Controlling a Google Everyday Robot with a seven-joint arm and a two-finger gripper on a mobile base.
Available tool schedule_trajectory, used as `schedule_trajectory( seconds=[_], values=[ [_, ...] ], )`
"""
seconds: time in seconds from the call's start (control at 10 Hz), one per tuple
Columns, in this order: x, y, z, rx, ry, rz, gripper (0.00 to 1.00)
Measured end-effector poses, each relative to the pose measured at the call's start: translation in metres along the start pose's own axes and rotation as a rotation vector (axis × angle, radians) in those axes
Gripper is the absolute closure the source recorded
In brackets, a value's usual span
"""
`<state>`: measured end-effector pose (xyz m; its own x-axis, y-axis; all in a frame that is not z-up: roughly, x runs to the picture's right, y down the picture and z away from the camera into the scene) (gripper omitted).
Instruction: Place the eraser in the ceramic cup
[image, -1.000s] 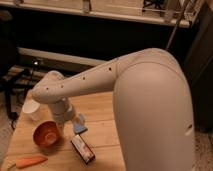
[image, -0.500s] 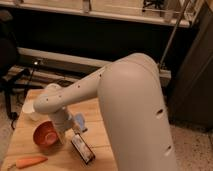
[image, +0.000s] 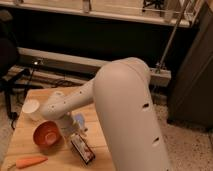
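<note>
My claw (image: 71, 131) hangs low over the wooden worktop (image: 21, 144), tucked under my own wrist, right at the far end of the eraser (image: 83, 149). I am down here because that is the thing I must lift. My arm covers the claw, which is partly open, so I cannot tell whether it touches the eraser at all.

The eraser lies flat and slantwise on the worktop, so I judge it is not yet picked up. The blue spongy block (image: 78, 119) sits just beside my claw, and the orange bowl (image: 47, 134) is close on the other side, which leaves little room.

The white ceramic cup (image: 31, 109) stands upright beyond the bowl, mouth up to receive the eraser.
</note>
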<state>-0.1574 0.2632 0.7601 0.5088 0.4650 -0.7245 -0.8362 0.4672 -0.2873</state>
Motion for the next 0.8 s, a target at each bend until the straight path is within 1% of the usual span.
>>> schedule_trajectory(
  seconds=[0.2,0.3,0.4,0.5,0.6,0.7,0.8],
  values=[
    [-0.001,0.0,0.012,-0.001,0.029,-0.024,0.35],
    [-0.003,0.0,0.014,0.0,0.035,-0.03,0.36],
    [-0.005,0.001,0.018,0.0,0.043,-0.037,0.43],
    [-0.007,0.001,0.02,0.0,0.05,-0.041,0.53],
    [-0.009,0.002,0.021,0.0,0.054,-0.044,0.62],
    [-0.011,0.003,0.021,0.0,0.058,-0.046,0.71],
    [-0.014,0.004,0.021,0.004,0.061,-0.046,0.83]
  ],
)
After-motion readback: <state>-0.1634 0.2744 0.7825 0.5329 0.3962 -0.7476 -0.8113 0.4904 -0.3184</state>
